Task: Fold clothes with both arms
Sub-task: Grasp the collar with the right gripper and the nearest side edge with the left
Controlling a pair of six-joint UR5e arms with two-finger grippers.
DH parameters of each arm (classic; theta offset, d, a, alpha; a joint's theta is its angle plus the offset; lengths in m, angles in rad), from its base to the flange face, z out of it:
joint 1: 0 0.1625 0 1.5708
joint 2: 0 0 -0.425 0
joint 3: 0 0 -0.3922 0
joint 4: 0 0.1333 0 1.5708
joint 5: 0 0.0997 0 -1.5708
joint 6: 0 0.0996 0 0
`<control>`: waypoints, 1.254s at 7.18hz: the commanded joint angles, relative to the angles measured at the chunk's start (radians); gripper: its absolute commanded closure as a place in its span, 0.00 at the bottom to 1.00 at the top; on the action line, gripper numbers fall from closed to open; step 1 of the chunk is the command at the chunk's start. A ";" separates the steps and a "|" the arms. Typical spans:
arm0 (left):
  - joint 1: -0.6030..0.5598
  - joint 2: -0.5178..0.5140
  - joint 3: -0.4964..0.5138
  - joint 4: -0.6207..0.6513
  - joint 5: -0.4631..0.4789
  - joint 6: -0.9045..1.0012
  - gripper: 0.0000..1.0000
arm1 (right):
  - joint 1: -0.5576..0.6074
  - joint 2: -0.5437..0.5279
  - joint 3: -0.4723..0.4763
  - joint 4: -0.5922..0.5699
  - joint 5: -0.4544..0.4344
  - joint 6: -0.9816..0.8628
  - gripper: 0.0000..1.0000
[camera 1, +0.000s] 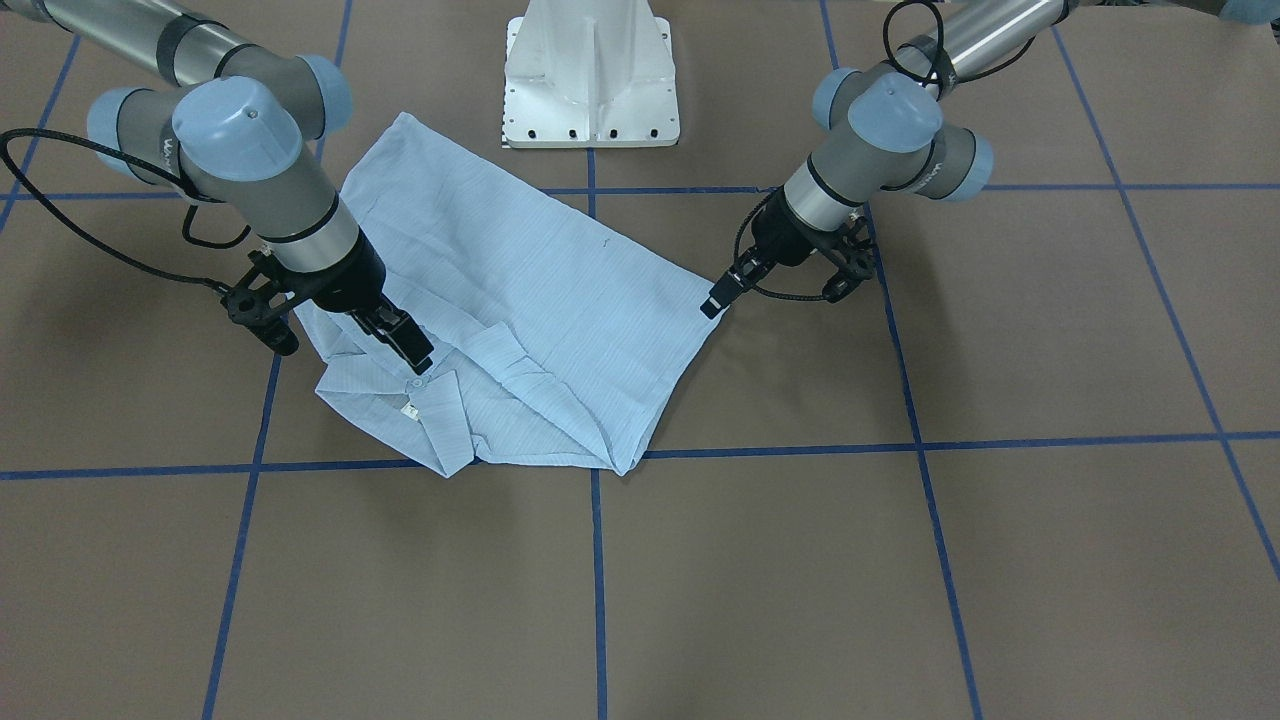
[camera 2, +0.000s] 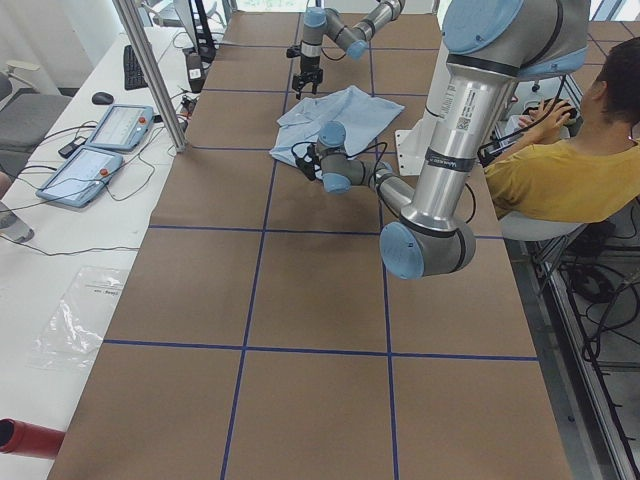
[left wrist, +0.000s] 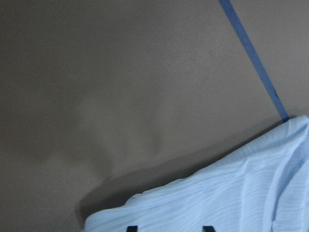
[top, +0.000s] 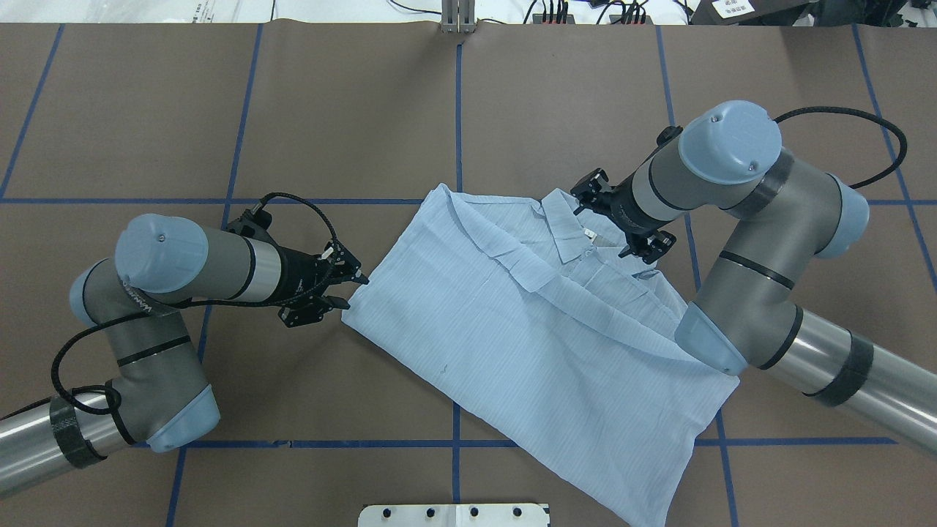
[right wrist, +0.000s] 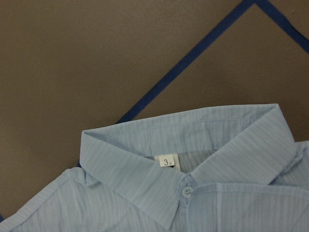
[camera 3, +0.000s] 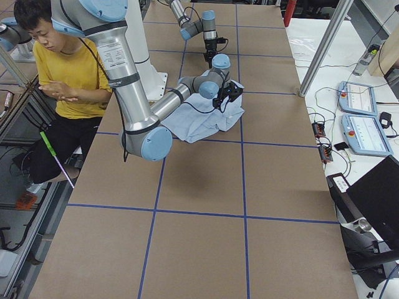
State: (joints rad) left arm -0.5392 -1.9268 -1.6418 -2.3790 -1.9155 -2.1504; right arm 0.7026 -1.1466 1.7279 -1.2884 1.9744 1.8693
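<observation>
The light blue striped shirt (camera 1: pixel 540 300) lies folded on the brown table, collar (right wrist: pixel 193 130) and white neck label (right wrist: pixel 169 161) facing up. It also shows in the overhead view (top: pixel 527 322). My left gripper (camera 1: pixel 712 305) is low at the shirt's side corner (top: pixel 351 304). It is open, and the cloth edge (left wrist: pixel 231 193) lies under its two separated fingertips. My right gripper (camera 1: pixel 415 355) hovers just above the collar near the top button (right wrist: pixel 186 191). It looks open and holds nothing. Its fingertips do not show in its wrist view.
The white pedestal base (camera 1: pixel 590 75) stands just behind the shirt. Blue tape lines (camera 1: pixel 598 580) grid the table. A person in a yellow shirt (camera 3: pixel 68 68) sits beside the robot. Control tablets (camera 3: pixel 358 99) lie on a side table.
</observation>
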 commanded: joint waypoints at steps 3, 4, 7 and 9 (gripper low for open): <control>0.027 0.020 -0.036 0.064 0.018 -0.012 0.39 | 0.000 0.015 -0.019 0.001 -0.011 0.001 0.00; 0.036 0.020 -0.074 0.163 0.018 -0.013 0.39 | 0.000 0.016 -0.019 0.001 -0.012 0.001 0.00; 0.088 0.006 -0.079 0.218 0.020 -0.011 0.39 | 0.000 0.015 -0.030 0.001 -0.029 0.001 0.00; 0.102 -0.006 -0.069 0.221 0.039 -0.005 0.40 | -0.017 0.016 -0.042 0.003 -0.081 0.001 0.00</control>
State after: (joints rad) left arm -0.4442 -1.9282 -1.7168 -2.1601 -1.8855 -2.1593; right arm 0.6972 -1.1310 1.6923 -1.2867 1.9254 1.8699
